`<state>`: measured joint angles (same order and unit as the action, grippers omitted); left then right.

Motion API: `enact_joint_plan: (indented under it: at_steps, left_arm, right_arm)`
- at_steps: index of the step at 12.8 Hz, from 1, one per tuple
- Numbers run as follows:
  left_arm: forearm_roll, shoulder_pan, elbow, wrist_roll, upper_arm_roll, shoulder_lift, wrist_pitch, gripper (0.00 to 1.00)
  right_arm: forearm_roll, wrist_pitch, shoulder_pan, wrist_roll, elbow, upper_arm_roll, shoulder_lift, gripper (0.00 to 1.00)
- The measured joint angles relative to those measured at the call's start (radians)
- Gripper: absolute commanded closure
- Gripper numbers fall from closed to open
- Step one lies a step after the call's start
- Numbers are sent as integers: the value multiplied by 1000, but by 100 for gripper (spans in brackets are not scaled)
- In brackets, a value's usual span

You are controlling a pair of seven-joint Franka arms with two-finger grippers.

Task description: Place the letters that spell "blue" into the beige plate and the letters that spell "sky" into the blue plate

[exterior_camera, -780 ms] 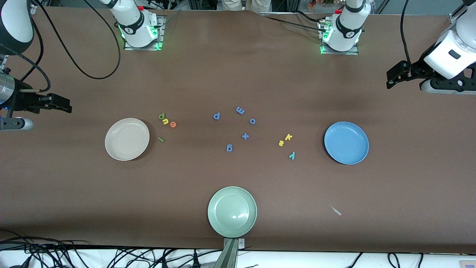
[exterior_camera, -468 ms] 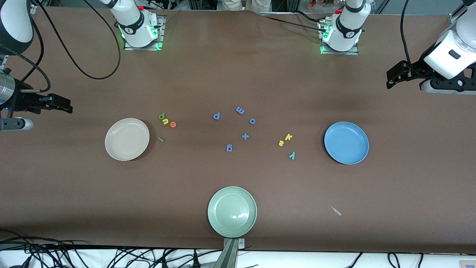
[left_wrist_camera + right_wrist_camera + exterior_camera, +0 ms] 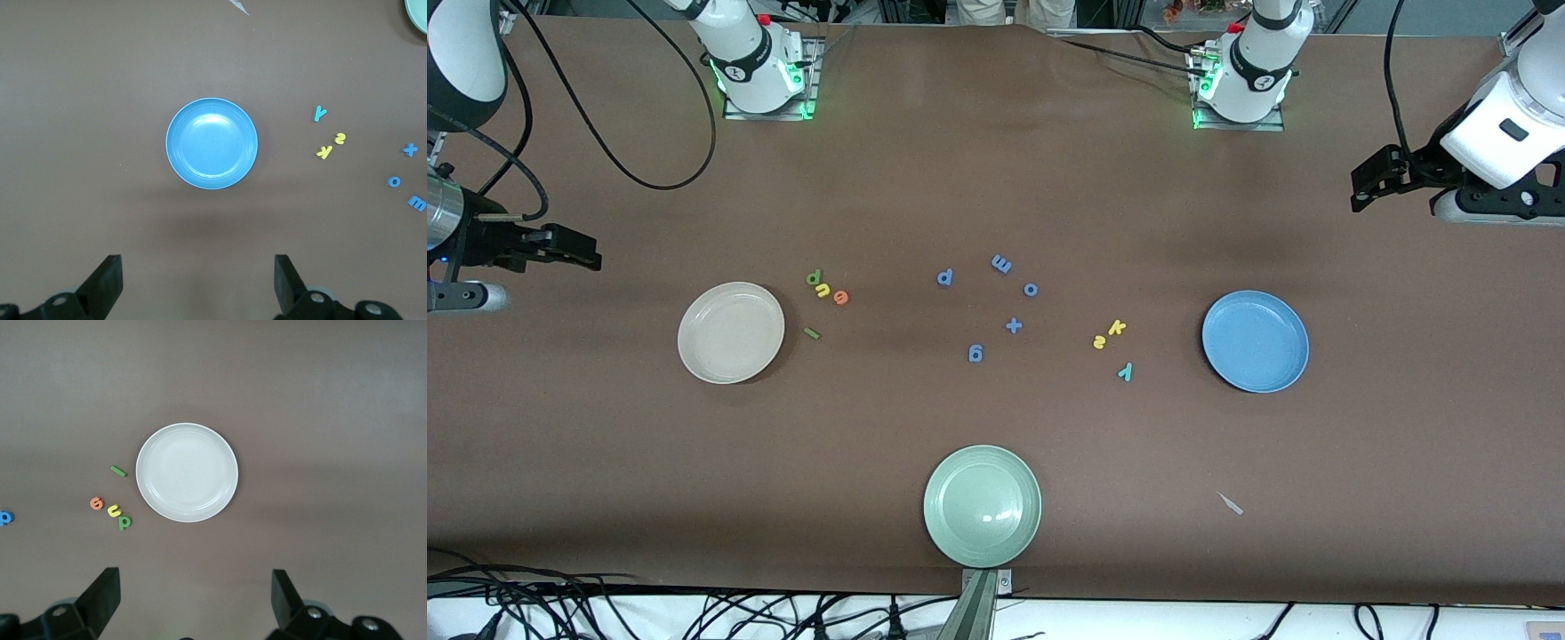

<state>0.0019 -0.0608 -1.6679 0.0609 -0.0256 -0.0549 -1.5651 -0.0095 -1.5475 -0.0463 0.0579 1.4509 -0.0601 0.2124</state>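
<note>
The letters that spell "blue" are seen left of centre in the front view, all loose on the table (image 3: pixel 996 178): green b (image 3: pixel 813 277), yellow u (image 3: pixel 823 288) and orange e (image 3: pixel 840 298) are packed in a short diagonal row just up-right of the beige plate (image 3: pixel 731 332), and the green l (image 3: pixel 811 333) lies apart, just beside that plate's rim, lower in frame than the row. Nothing is in the beige plate.

The letters that spell "sky" are found right of centre: yellow k (image 3: pixel 1116 328) and yellow s (image 3: pixel 1100 341) are just beside each other, teal y (image 3: pixel 1126 372) slightly lower. The blue plate (image 3: pixel 1255 341), at mid right of the frame, holds nothing.

Between the two groups, blue letters (image 3: pixel 1001 264) and a blue plus sign (image 3: pixel 1014 325) are scattered. A pale green plate (image 3: pixel 982 505) sits at bottom centre.

The left pincer (image 3: pixel 1371 182) is at the upper right edge of the frame, over bare table, fingers spread wide, nothing held. The right pincer (image 3: pixel 569 249) is at the left edge, over bare table, likewise spread wide and holding nothing.
</note>
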Motion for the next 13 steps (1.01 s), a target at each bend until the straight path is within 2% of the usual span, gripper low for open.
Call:
enact_joint_plan:
  at_steps: [13]
  left_arm:
    - [0, 0, 0, 0, 0, 0, 0, 0]
  right_arm:
    - [3, 27, 13, 1, 0, 7, 4, 0]
